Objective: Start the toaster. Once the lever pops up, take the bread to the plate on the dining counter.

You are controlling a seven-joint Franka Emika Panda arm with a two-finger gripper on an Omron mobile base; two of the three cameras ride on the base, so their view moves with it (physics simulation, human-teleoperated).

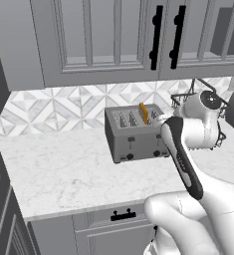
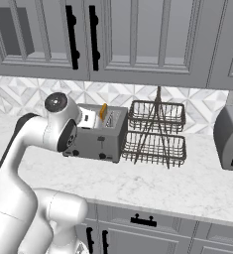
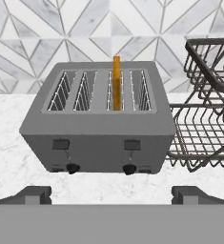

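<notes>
Counting: one toaster (image 3: 98,125), four slots | one bread (image 3: 116,88) | two levers | pincer (image 3: 111,195) released

A: What does your arm (image 1: 188,164) look like?

B: You've got glossy white rounded shells, fat and tube-like, with a long dark band running along one link.

A: And the joints?

B: Your upper joint ends in a round grey cap (image 2: 56,102) ringed in dark, with a black seam below it.

A: The fingers (image 3: 111,194)?

B: Your two fingertips (image 3: 35,194) are small, blocky and dark grey, set wide apart.
</notes>
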